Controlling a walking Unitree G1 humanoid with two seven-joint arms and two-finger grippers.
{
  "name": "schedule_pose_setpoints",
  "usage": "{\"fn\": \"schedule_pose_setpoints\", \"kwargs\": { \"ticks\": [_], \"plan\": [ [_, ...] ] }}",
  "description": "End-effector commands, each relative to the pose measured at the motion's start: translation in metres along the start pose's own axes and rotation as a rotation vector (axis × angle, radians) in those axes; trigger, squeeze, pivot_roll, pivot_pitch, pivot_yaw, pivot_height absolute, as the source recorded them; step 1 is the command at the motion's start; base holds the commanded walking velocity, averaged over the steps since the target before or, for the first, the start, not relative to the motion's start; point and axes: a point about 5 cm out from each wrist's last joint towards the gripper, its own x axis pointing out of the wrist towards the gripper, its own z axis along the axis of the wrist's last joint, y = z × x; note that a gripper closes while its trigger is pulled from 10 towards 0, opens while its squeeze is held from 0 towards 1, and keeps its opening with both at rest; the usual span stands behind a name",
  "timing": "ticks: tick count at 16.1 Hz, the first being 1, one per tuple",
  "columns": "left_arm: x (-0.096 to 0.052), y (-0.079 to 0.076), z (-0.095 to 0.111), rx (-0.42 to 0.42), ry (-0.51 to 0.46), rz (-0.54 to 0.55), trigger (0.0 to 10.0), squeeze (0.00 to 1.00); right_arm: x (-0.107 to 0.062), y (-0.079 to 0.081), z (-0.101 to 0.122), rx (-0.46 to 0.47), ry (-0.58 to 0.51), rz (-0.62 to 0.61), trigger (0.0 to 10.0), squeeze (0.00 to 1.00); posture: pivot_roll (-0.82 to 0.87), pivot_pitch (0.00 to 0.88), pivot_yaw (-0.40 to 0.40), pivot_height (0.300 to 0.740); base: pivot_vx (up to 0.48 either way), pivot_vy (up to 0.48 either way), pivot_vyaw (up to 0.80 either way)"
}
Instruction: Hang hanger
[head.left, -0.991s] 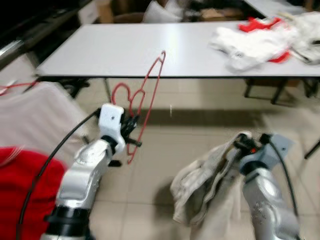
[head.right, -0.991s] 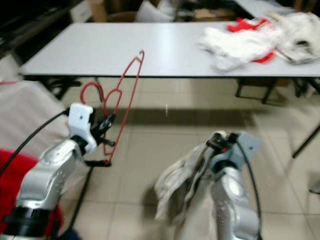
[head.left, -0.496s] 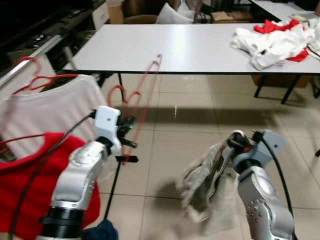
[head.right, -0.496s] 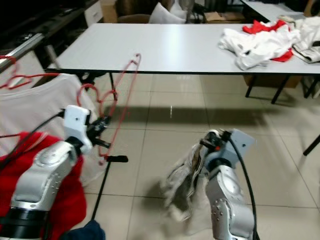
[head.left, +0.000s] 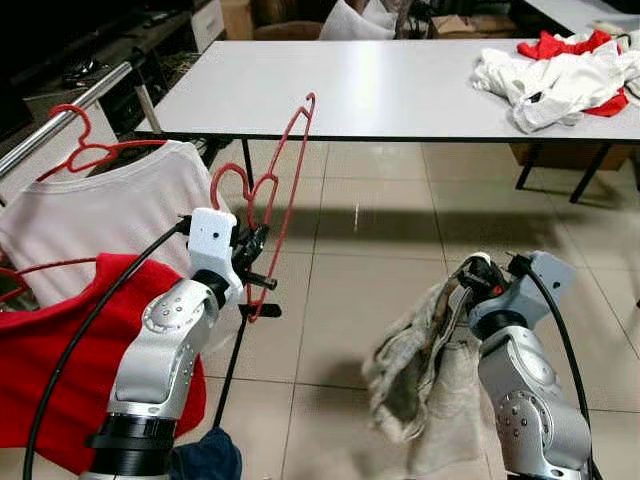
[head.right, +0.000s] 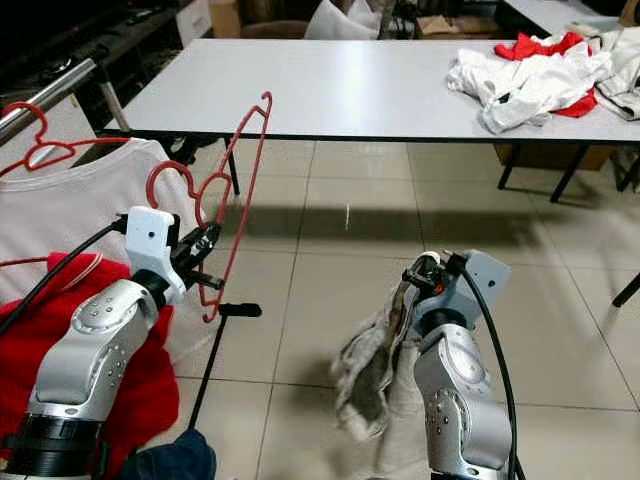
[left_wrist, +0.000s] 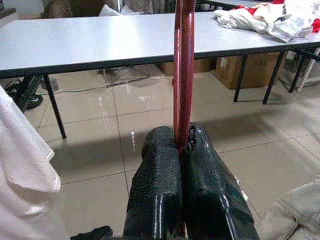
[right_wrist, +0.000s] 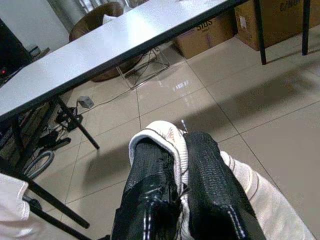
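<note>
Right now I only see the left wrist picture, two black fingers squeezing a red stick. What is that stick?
Observer: It is one side of a red hanger, empty, held by the left gripper.
Operator: Where could it hang?
Observer: A metal rail stands to the robot's left, with a whitish shirt already hanging on it.
Operator: Anything else there?
Observer: Yes, a red garment hangs nearer the robot.
Operator: And the other arm?
Observer: The right gripper is shut on a beige cloth that dangles above the floor.
</note>
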Motion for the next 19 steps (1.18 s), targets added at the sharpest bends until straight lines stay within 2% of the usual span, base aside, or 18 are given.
{"fn": "schedule_pose_setpoints", "kwargs": {
  "ticks": [1,3,7,15,19],
  "plan": [
    [0.002,0.002,0.010,0.014,-0.040,0.010,10.0,0.00,0.002,0.009,0.014,0.006,-0.060,0.045,10.0,0.00,-0.16,0.000,0.059,0.740,0.300,0.000,0.00],
    [0.002,0.001,0.010,0.011,-0.038,0.001,10.0,0.00,0.002,0.010,0.014,-0.011,-0.064,0.048,10.0,0.00,-0.16,0.000,0.059,0.740,0.336,0.000,0.00],
    [0.004,-0.002,0.010,0.000,-0.039,-0.013,10.0,0.00,0.003,0.011,0.017,-0.030,-0.071,0.059,10.0,0.00,-0.16,0.000,0.060,0.740,0.381,0.000,-0.73],
    [0.005,0.000,0.009,0.002,-0.044,-0.001,10.0,0.00,0.005,0.016,0.024,-0.066,-0.095,0.109,10.0,0.00,-0.16,0.000,0.057,0.740,0.395,0.000,0.00],
    [0.003,0.004,0.010,0.009,-0.047,0.020,10.0,0.00,0.003,0.034,0.035,-0.043,-0.138,0.213,10.0,0.00,-0.16,0.000,0.054,0.740,0.395,0.000,0.00]
  ]
}}
